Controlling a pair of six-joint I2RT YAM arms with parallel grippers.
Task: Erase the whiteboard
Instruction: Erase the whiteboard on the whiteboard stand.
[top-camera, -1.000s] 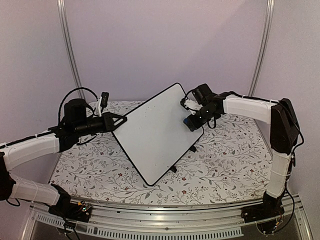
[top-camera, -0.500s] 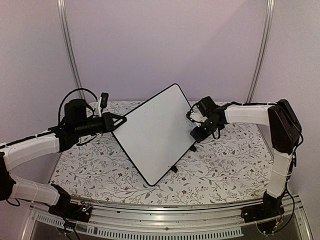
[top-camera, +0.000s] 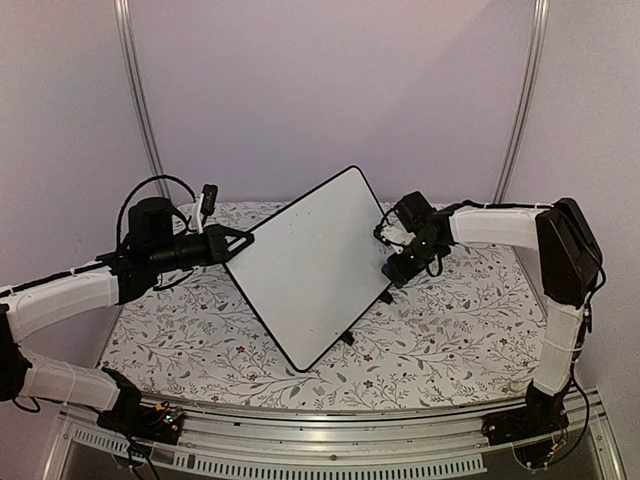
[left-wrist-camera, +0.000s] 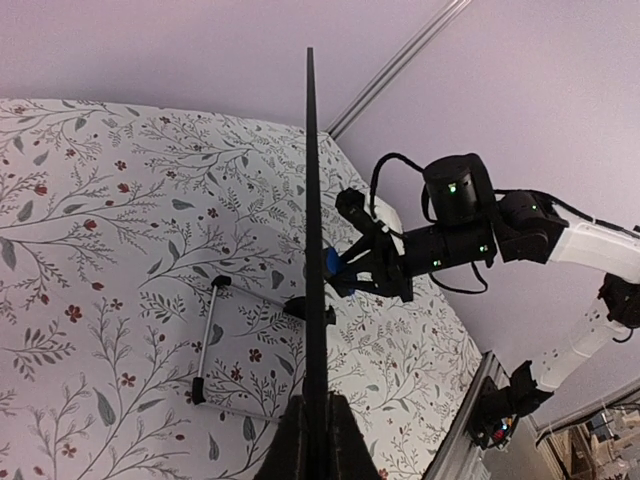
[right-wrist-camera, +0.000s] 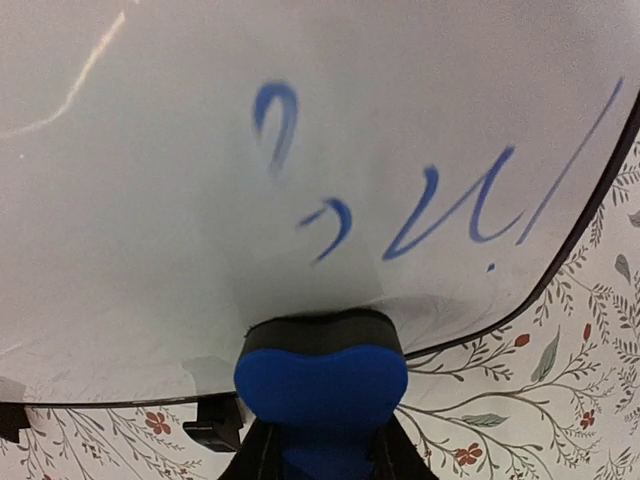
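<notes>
Floral tablecloth (top-camera: 450, 330) is lying underneath; left gripper (top-camera: 228, 246) is pinching the whiteboard (top-camera: 310, 265) edge tight, right gripper (top-camera: 400, 268) is squeezing a blue eraser (right-wrist-camera: 320, 375).

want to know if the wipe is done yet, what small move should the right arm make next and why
Probably sweep the blue eraser, held in the right tool, inward across the whiteboard through the blue strokes. The right wrist view shows those strokes unwiped just beyond the eraser, which sits by the board's rim, while the left tool clamps the opposite edge.
</notes>
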